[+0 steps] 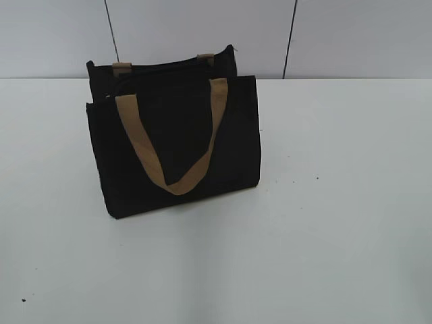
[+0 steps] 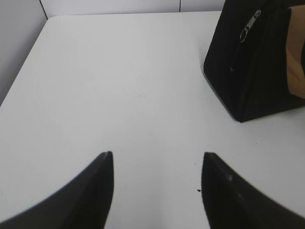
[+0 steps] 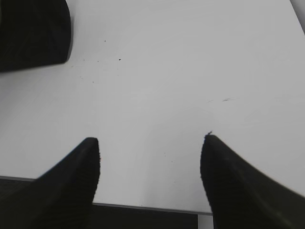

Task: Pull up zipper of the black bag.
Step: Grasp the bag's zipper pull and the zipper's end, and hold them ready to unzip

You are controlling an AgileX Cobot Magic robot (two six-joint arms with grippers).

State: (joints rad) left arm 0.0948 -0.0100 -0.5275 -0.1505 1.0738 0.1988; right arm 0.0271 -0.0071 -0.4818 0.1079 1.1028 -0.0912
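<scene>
Black fabric forms the boxy black bag (image 1: 175, 145), which stands upright on the white counter (image 1: 324, 236) left of centre in the exterior view, near the back edge where the counter meets the grey wall panels (image 1: 358, 37). One tan strap (image 1: 172, 145) hangs in a loop over its front panel; a second strap (image 1: 121, 67) shows at the rear top edge. Wide bare counter lies to the right and in front of the bag. No arm appears here, and what the bag holds cannot be seen.

From the left wrist view, the left gripper (image 2: 157, 160) hangs over bare counter with its jaws spread wide and nothing between them. The bag's end sits at upper right, well apart from the fingertips, and the zipper (image 2: 238, 47) runs down that end with its silvery pull tab (image 2: 250, 25) near the top.

From the right wrist view, the right gripper (image 3: 152, 143) is likewise spread wide and empty, above the counter's near edge. A corner of the bag shows at upper left, well apart.
</scene>
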